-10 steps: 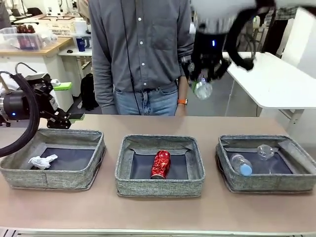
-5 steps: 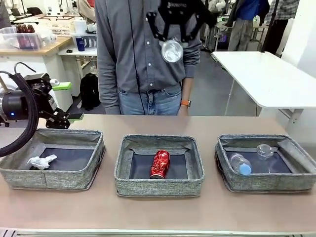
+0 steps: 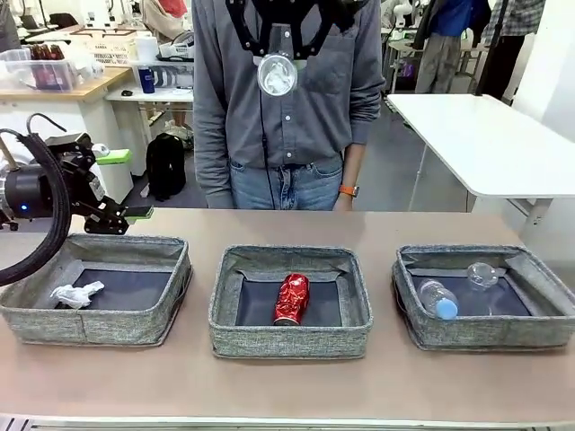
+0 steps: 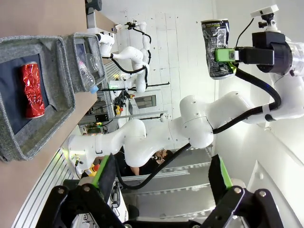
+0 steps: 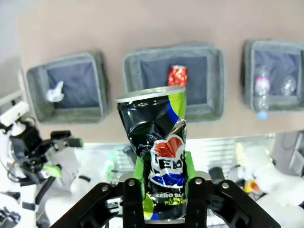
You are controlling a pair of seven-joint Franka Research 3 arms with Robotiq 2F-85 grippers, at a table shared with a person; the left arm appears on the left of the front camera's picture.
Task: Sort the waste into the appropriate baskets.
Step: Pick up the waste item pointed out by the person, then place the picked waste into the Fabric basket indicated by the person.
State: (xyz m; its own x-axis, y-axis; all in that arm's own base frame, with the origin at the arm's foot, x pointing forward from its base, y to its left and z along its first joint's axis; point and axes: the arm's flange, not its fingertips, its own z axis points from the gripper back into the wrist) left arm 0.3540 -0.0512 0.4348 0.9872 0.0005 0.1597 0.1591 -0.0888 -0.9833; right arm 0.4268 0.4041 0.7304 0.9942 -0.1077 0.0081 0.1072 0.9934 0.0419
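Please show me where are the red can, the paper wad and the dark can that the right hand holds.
red can (image 3: 292, 299), front view, middle of its dented side
paper wad (image 3: 77, 294), front view, centre of the crumpled lump
dark can (image 5: 159, 142), right wrist view, dented side above the logo

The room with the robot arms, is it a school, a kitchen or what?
Most likely a robot lab or workshop. A white robot arm works at the table, where three grey baskets sort rubbish. More white tables stand behind, and shelves hold boxes and gear.
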